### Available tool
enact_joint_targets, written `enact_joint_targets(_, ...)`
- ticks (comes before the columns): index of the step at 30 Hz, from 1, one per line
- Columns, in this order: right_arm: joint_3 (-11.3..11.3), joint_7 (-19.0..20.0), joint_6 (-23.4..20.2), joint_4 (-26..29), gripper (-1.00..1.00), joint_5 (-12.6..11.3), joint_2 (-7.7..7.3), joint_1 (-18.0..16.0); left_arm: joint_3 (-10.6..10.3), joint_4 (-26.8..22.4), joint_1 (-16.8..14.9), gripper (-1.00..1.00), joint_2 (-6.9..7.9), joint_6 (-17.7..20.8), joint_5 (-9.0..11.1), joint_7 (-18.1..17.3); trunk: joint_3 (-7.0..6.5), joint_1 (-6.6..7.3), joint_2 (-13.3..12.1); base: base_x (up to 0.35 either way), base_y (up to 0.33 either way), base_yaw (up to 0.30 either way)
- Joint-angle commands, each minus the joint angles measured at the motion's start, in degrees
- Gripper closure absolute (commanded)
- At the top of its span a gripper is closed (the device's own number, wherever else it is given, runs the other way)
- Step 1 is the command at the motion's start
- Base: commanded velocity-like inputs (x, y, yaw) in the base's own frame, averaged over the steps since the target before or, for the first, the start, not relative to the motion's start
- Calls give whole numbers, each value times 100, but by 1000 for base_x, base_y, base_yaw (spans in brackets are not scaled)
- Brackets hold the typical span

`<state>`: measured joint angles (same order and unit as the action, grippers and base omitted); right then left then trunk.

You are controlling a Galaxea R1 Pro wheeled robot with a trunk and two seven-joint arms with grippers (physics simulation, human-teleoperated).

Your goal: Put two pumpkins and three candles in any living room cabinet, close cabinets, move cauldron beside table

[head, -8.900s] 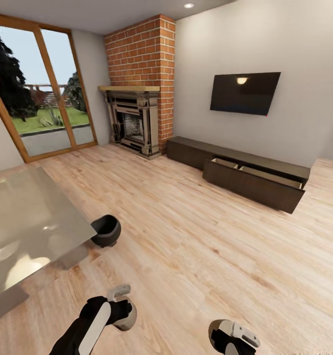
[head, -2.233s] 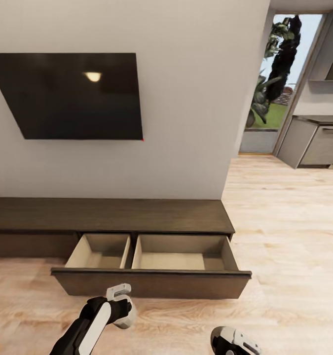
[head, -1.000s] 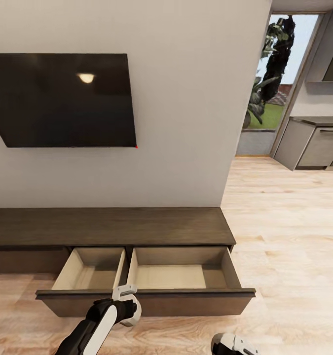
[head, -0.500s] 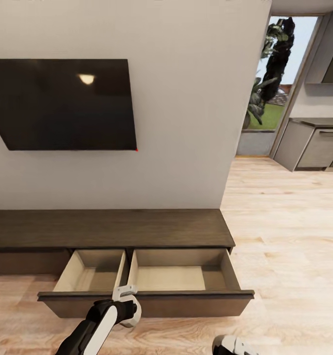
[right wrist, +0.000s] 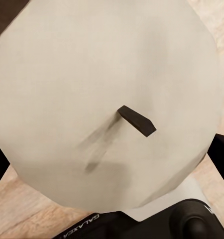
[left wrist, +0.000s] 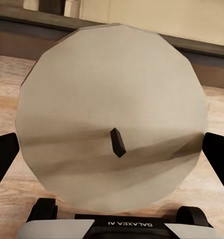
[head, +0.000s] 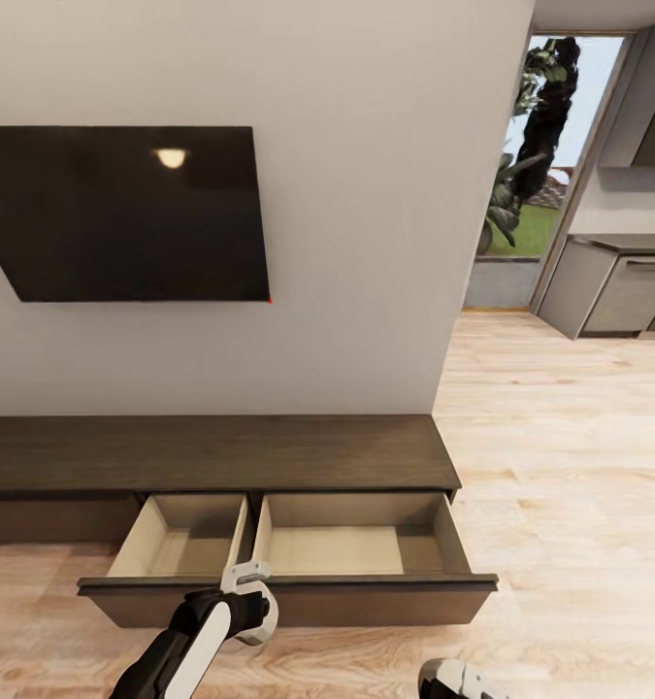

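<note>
Facing the cabinet (head: 269, 451) square on, with both drawers pulled out towards the robot. The left drawer (head: 177, 551) and right drawer (head: 337, 549) showed bare beige floors, nothing in either. Judged to be the drop-off stance: the drawers stood open so the load could go straight down into them.

Left gripper (head: 244, 594) hung low, just in front of the shared drawer front (head: 366, 585), near the divider between the two drawers. In the left wrist view a candle (left wrist: 112, 99) sat across the jaws, its pale top and dark wick towards the camera. The black fingers (left wrist: 2, 162) pressed its opposite sides, spread about as wide as the candle itself. The drawer edge ran just beyond it.

Right gripper (head: 458, 680) was held low at the picture's bottom edge, well short of the cabinet, over the floor (head: 560, 466). The right wrist view showed a second candle (right wrist: 92, 64), top and wick again towards the camera, with dark finger tips at its sides. I read it as pinched likewise.

Judgement: left candle goes in first, needing a short reach forward over the front before letting go. Risk is clipping the front panel.
</note>
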<state>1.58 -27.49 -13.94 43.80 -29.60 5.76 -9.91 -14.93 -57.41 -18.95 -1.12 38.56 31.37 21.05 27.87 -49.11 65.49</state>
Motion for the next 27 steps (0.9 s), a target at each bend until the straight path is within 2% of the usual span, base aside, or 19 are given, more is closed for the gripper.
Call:
enact_joint_targets(1, 14, -37, -21, 10, 100, -39, -3, -2, -10, -7, -3, 100, 2, 11, 61, 57, -12, 22, -38, 0, 0, 0)
enact_joint_targets(11, 2, -37, -21, 14, 100, -48, -5, -2, -3, -7, -3, 100, 2, 20, 62, 57, -192, 242, -439, 0, 0, 0)
enact_joint_targets(20, 80, -37, -13, 87, 100, -21, 18, -2, -1, -7, -3, 100, -2, 20, 62, 57, -353, 440, -800, 0, 0, 0)
enact_joint_targets(27, 85, -36, -20, 528, 100, -20, 5, -2, -5, -7, -3, 100, -2, 20, 62, 57, -479, 593, -1080, 0, 0, 0)
